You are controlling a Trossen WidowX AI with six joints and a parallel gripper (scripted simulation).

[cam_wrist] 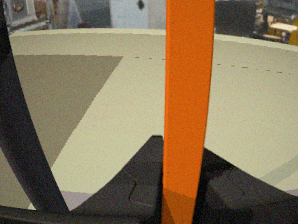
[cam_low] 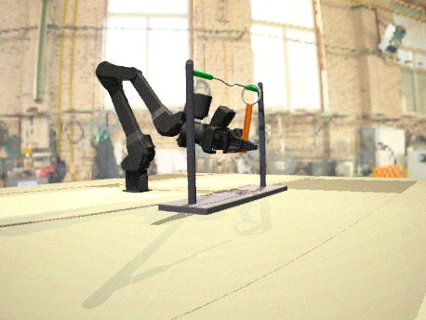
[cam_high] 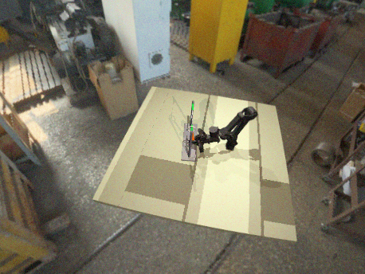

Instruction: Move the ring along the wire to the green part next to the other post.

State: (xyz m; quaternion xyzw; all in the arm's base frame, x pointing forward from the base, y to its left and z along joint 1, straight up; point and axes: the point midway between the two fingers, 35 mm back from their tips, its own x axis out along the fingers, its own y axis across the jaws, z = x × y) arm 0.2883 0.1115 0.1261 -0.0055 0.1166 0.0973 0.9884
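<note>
The ring [cam_low: 251,104] is around the green part [cam_low: 251,87] [cam_high: 191,129] next to the far post [cam_low: 261,135] in the exterior view, its edge very close to that post; touching or not I cannot tell. Its orange handle [cam_low: 247,122] [cam_high: 193,136] [cam_wrist: 187,90] hangs down, lower end leaning slightly toward the near post [cam_low: 191,135]. My gripper [cam_low: 246,145] [cam_wrist: 167,145] is shut on the handle near its lower end. The other green part [cam_low: 203,74] [cam_high: 193,107] is by the near post. The thin grey wire [cam_low: 224,82] dips between the green parts.
Both posts stand on a narrow base [cam_low: 172,206] on the table [cam_high: 159,211]. A dark post [cam_wrist: 17,115] rises close on the left in the wrist view. The arm [cam_low: 123,109] reaches in from the side of the frame, its wrist beyond the near post in the exterior view.
</note>
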